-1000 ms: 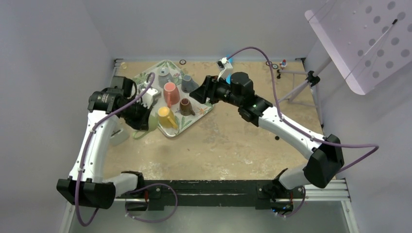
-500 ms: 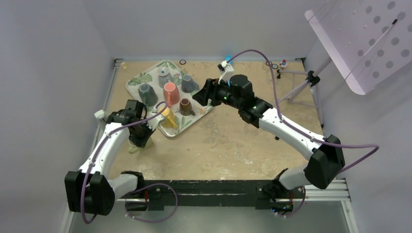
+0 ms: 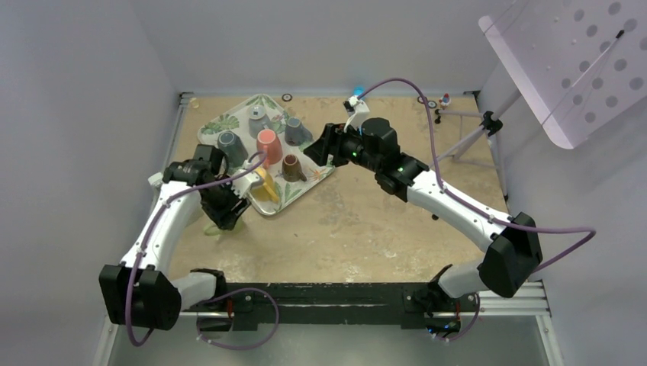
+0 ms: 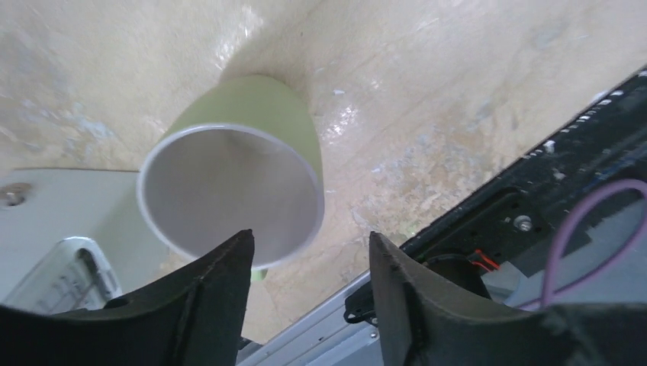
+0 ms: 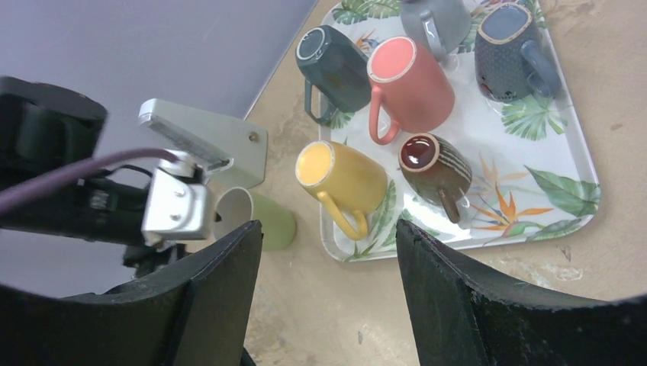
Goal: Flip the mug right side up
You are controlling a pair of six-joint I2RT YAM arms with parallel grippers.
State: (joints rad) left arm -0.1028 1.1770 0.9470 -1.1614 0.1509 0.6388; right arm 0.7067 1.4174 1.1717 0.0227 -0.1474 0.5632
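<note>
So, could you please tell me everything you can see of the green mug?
The green mug is glossy, ceramic by its look, pale green outside and whitish inside, tapering to its base. It looks empty. Its base rests on the table, just off the tray, mouth facing up at the left tool, whose open fingers flank the rim. Whether they touch it is unclear.

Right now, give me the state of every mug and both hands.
green mug: upright on the table, mouth up.
yellow mug: upside down on the tray.
pink mug: upside down.
brown mug: upside down.
dark green mug: upside down.
blue-grey mug: upside down.
grey mug: appears upside down.
left hand: open, above the green mug.
right hand: open, empty.
</note>
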